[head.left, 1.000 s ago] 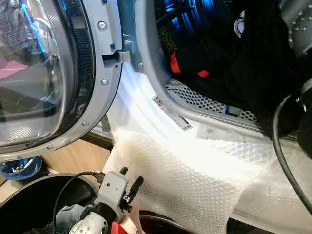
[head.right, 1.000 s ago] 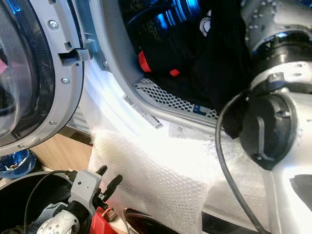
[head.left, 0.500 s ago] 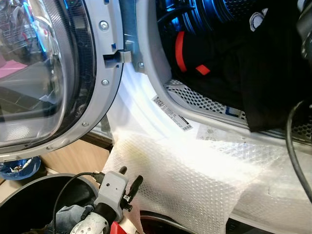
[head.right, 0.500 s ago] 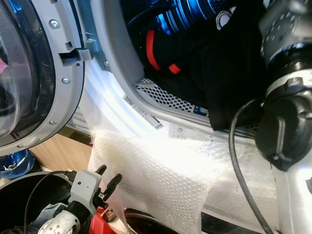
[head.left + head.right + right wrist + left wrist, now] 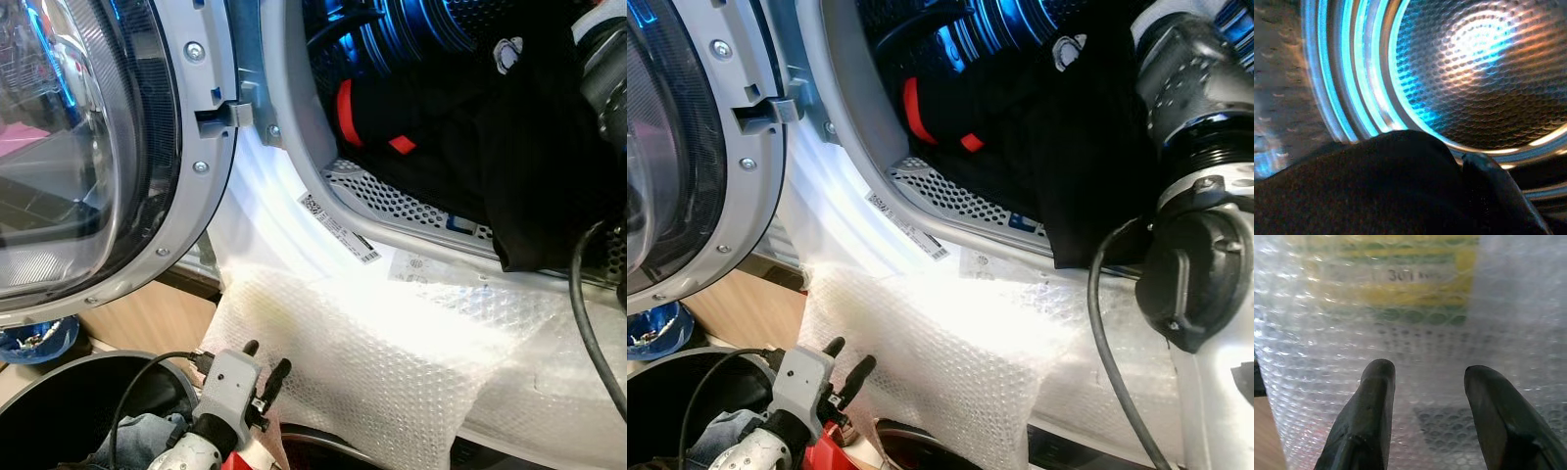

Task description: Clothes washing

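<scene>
Right arm [image 5: 1205,196] has pushed deeper into the drum since a second ago, and the black garment [image 5: 529,186] now lies further inside, its lower edge still draped over the perforated metal lip [image 5: 392,201] of the opening. Red trim [image 5: 345,113] shows on the dark clothes in the drum. Right wrist view: ribbed, dimpled steel drum wall [image 5: 1474,73] lit blue, matte black cloth [image 5: 1366,186] covering most of the right gripper, one finger [image 5: 1498,191] visible beside it; cloth looks pinched but cannot tell how the fingers sit.

Left gripper [image 5: 263,364] hangs low in front of the washer, fingers [image 5: 1369,401] spread wide, nothing between them, tips close to the bubble wrap [image 5: 382,362] taped over the white front panel. Round glass door [image 5: 88,147] with grey screwed rim swung open on the left. Dark round bin [image 5: 59,401] below with blue-grey cloth [image 5: 132,436] inside
</scene>
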You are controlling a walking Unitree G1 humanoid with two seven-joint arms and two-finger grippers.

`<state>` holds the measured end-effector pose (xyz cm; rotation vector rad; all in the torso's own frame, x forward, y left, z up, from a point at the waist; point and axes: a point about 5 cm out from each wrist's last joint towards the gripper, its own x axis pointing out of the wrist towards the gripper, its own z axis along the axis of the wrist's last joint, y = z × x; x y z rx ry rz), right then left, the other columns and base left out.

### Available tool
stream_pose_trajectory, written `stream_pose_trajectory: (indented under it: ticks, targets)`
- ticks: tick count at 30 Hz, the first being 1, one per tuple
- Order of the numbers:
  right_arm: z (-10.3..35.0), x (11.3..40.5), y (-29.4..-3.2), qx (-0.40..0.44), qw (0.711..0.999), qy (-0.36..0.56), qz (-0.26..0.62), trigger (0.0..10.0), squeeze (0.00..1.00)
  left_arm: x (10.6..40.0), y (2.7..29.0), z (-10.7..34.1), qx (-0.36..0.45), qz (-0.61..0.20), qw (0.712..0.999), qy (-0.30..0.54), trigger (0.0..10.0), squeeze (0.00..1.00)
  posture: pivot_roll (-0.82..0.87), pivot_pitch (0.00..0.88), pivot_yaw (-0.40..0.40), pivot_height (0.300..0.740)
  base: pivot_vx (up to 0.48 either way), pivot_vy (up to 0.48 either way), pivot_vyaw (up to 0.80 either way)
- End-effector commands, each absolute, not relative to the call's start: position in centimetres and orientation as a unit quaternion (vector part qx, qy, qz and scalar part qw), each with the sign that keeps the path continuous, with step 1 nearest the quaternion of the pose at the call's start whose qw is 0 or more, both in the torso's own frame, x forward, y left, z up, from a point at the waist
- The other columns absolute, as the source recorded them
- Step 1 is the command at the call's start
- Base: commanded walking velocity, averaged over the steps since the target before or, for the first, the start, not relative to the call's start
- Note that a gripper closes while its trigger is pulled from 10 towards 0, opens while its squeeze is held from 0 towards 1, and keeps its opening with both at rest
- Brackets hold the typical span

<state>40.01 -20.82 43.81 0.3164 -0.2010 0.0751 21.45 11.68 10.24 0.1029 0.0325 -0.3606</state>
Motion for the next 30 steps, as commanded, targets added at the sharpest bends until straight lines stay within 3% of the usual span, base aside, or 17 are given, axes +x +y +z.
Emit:
stream_pose_trajectory:
  ticks: [1, 9, 16, 30]
  targets:
    - [45.8, 39.2, -20.1, 0.16, 0.978, -0.117, 0.068, 10.0, 0.0, 21.2, 11.7, 10.1, 0.056, -0.176, 0.983, 0.021, 10.0, 0.0, -0.1, 0.056, -0.016, 0.74, 0.0, 0.0, 0.0]
    - [45.8, 37.0, -21.2, 0.11, 0.983, -0.117, 0.084, 10.0, 0.0, 21.1, 11.7, 9.9, 0.054, -0.175, 0.983, 0.026, 10.0, 0.0, -0.1, 0.073, -0.023, 0.74, 0.0, 0.0, 0.0]
    - [44.0, 34.1, -25.2, 0.046, 0.992, -0.115, 0.007, 10.0, 0.0, 21.1, 11.7, 9.9, 0.053, -0.176, 0.983, 0.026, 10.0, 0.0, -0.11, 0.074, -0.024, 0.74, 0.0, 0.0, 0.0]
    - [43.1, 26.0, -23.1, -0.082, 0.971, -0.146, 0.171, 10.0, 0.0, 21.1, 11.6, 9.8, 0.051, -0.183, 0.981, 0.029, 10.0, 0.0, -0.14, 0.092, -0.018, 0.74, 0.0, 0.0, 0.0]
